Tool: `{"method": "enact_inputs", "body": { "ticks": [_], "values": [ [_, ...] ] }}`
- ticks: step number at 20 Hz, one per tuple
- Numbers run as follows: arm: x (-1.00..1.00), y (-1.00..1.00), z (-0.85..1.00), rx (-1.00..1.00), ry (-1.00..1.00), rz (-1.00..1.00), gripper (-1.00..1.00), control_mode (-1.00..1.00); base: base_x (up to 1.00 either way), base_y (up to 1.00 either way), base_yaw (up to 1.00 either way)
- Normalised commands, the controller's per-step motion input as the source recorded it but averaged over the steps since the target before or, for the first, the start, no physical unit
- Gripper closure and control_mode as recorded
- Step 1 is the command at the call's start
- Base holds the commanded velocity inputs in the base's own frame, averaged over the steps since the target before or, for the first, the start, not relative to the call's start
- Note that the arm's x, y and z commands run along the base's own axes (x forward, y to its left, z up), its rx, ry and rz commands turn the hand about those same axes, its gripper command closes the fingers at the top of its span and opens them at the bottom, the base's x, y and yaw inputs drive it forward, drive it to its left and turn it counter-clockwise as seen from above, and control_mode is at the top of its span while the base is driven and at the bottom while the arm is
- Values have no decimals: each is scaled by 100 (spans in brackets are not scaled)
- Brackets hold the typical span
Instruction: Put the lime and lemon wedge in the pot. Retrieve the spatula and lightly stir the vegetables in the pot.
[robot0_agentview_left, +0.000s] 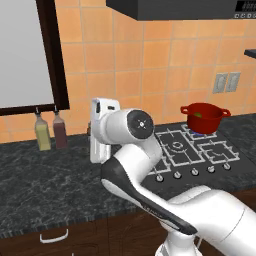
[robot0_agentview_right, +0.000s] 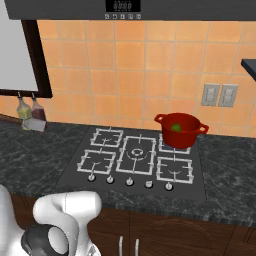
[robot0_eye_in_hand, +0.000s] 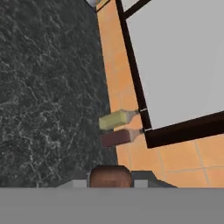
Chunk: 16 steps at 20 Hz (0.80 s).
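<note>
- Left base view: white arm (robot0_agentview_left: 150, 200) rises from lower right, bends at the dark-capped elbow joint and reaches left and away over the speckled black stone counter (robot0_agentview_left: 45, 185); the white hand block sits upright near the back wall.
- The fingers are hidden behind the hand here, so I cannot tell the grip from this side.
- Just left of the hand, against the wall: a pale yellow glass bottle (robot0_agentview_left: 42, 134) and a dark red glass bottle (robot0_agentview_left: 60, 131), side by side under a dark-framed pale panel (robot0_agentview_left: 50, 55).
- Round deep red pot with loop handles (robot0_agentview_left: 202, 117) stands on the far right burner of the black gas cooktop with grey metal grates (robot0_agentview_left: 192, 150), well apart from the hand; a bit of green shows inside.
- Right base view: the white arm's shoulder and dark joint sit at lower left.
- The red pot is at the far right of the cooktop, and the small round bright green lime (robot0_agentview_right: 176, 127) lies inside it. The lemon wedge can't be told apart.
- Orange glossy wall tiles, with two grey outlet plates (robot0_agentview_right: 220, 95) to the right of the pot.
- Hand view: rolled, looking along the counter at the tiled wall.
- Two-finger gripper (robot0_eye_in_hand: 110, 183) is closed on the rounded brown wooden handle of the spatula (robot0_eye_in_hand: 110, 175); the blade is out of sight.
- Both bottles are ahead, close to the wall.
</note>
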Motion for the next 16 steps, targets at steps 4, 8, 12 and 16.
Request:
{"method": "enact_inputs", "body": {
  "ticks": [4,8,12,16],
  "values": [
    [0,-86,4,78,15,-33,100,-100,0,0,0],
    [1,-47,38,64,20,-45,100,-100,0,0,0],
    [0,-14,64,57,36,-52,100,-100,0,0,0],
    [-12,-46,83,59,50,-48,100,-100,0,0,0]
  ]
}}
